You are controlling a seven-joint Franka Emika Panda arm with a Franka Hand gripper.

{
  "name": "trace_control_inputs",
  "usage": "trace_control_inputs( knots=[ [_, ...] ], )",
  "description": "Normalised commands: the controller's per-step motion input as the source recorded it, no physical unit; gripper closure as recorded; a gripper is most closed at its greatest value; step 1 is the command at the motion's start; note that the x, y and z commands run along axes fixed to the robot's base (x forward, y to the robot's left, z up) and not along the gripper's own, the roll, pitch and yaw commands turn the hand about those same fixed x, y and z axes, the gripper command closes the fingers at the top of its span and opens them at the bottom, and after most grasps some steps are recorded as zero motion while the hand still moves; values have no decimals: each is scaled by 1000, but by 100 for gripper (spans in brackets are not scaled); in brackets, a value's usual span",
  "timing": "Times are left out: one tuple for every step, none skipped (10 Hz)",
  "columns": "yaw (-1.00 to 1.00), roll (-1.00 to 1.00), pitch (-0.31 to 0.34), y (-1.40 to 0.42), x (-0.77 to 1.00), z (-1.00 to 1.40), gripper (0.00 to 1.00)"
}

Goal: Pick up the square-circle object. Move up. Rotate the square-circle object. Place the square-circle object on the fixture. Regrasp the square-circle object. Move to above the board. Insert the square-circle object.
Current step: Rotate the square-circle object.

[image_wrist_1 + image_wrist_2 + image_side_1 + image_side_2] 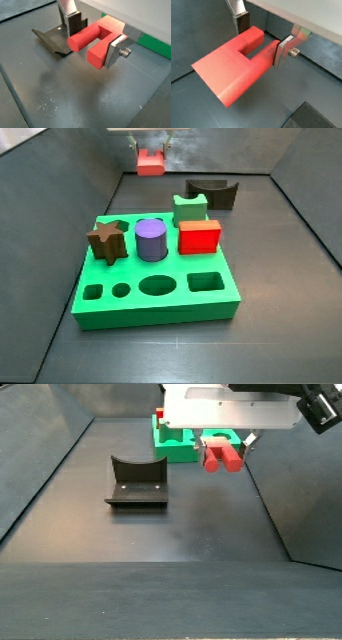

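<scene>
the hand [93, 37] gripped the square-circle object [92, 41] between its silver fingers [117, 49], holding it in the air above the dark tabletop [160, 534]. in a side view the red piece hung clear of the floor, near the fixture [135, 482], with the board [154, 278] well apart from it.

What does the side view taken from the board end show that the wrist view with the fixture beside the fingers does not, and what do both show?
Only that side view shows the board complete, with its purple cylinder, red cube and brown star piece. Both views show the silver fingers clamped on the piece. Both show the gripper holding the square-circle object above the floor, and the fixture.
</scene>
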Motion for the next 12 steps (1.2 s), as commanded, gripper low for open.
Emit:
trace_control_inputs(
  knots=[
    [0, 0, 0, 0, 0, -1000, 100],
    [30, 1, -4, 1, 3, -1000, 100],
    [35, 6, -18, 5, 18, -1000, 100],
    [28, 9, -18, 9, 22, -1000, 100],
    [21, 12, -15, 13, 28, -1000, 100],
    [16, 13, -11, 15, 36, -1000, 100],
    [13, 16, -9, 16, 41, -871, 100],
    [11, 19, -8, 16, 40, -669, 100],
    [10, 21, -7, 16, 41, -523, 100],
    [10, 23, -6, 15, 41, -383, 100],
    [9, 26, -9, 15, 40, -205, 100],
    [0, 0, 0, 0, 0, 0, 0]
  ],
)
